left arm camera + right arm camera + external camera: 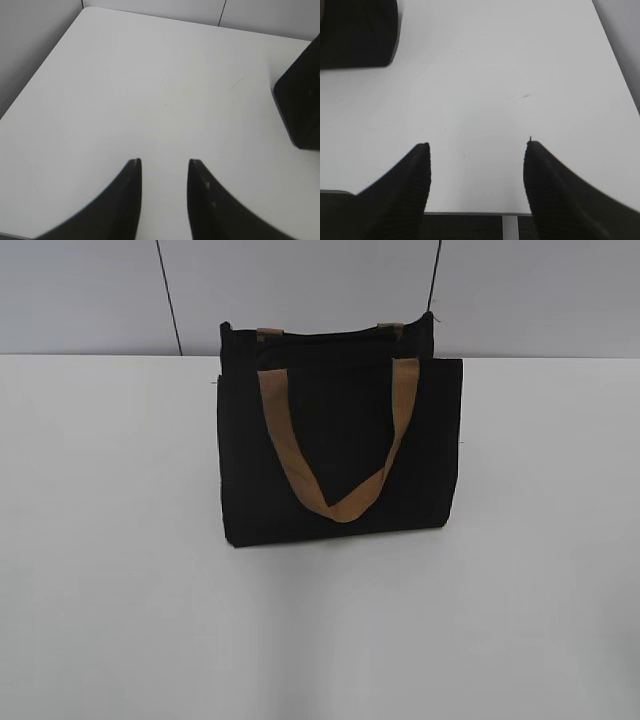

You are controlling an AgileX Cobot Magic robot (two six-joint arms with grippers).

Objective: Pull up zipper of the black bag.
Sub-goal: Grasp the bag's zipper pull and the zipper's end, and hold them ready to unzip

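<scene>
The black bag (335,440) stands upright at the middle of the white table, with a tan strap handle (335,440) hanging down its front. The zipper is not visible in any view. Neither gripper shows in the exterior view. In the left wrist view my left gripper (164,161) is open and empty above bare table, with a corner of the bag (302,100) at the right edge. In the right wrist view my right gripper (478,145) is open wide and empty near the table's front edge, with the bag's corner (357,32) at the top left.
The white table (120,540) ends at a grey panelled wall (90,295) behind the bag. The table's front edge (470,212) shows in the right wrist view, and its left edge (35,80) in the left wrist view.
</scene>
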